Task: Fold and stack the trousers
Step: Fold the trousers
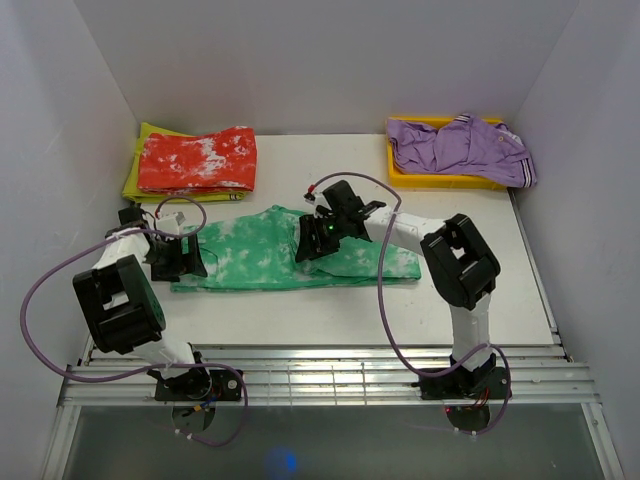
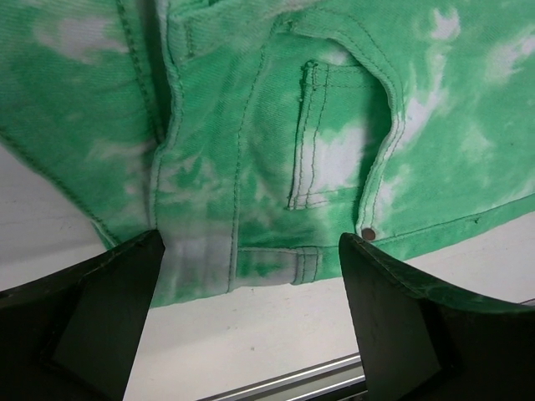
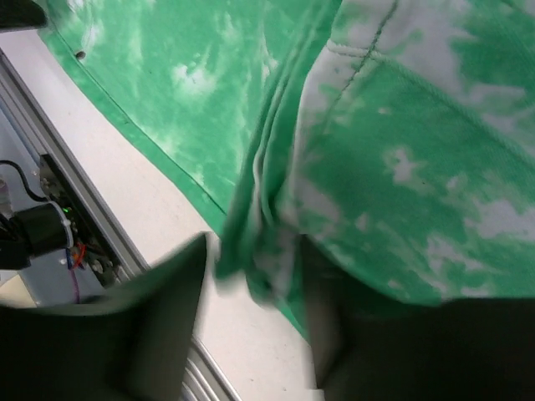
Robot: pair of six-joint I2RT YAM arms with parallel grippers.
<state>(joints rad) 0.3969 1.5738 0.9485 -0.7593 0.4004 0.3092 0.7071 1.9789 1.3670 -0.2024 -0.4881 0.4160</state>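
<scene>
Green cloth, limp and light: trousers (image 1: 262, 258) likely sag, so take the stitched waistband (image 2: 276, 266); left gripper (image 2: 251, 244) spread above it, right gripper (image 3: 255, 255) straddles a fold (image 3: 251, 200), grip unclear.

white table (image 1: 300, 320), trousers (image 1: 250, 255), yellow tray (image 1: 430, 181)

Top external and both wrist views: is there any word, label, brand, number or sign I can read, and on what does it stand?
No readable text in any view.
On the bright green, white-blotched cloth trousers: no tag or print shows, only stitching and a small metal rivet by the pocket.
On the left arm and right arm: any marking is too small to tell.
</scene>
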